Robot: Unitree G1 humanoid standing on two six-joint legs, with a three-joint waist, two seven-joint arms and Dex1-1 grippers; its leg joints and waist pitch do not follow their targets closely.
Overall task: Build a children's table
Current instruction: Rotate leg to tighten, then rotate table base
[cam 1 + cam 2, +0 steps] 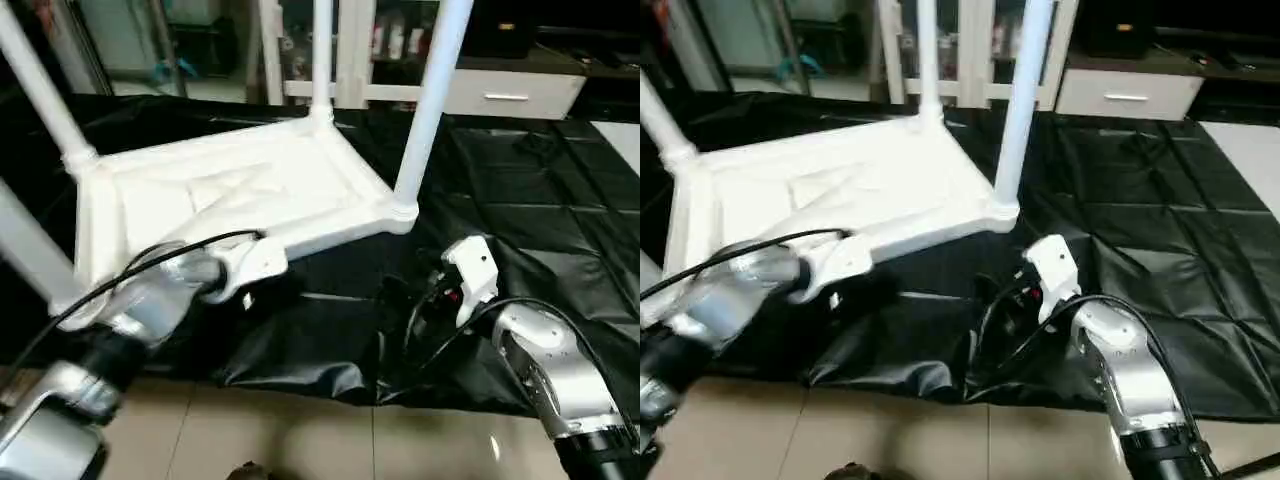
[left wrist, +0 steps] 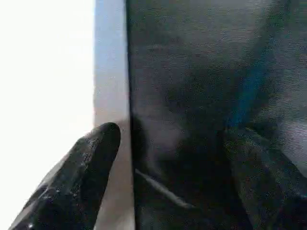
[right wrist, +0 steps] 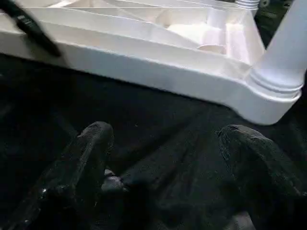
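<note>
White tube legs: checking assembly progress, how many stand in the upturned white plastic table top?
4: near right corner, far right corner, far left corner, near left corner beside the left arm.

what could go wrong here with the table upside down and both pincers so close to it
1. The left pincer is open right at the table's near edge; moving on could nudge the table across the slick black cover.
2. The legs stand tall in their sockets, so a knock from the right pincer, open just before the near corner, could tip or loosen one.

Table rim (image 1: 330, 232) blocks ahead; black cloth (image 1: 560, 230) rt side free.
</note>
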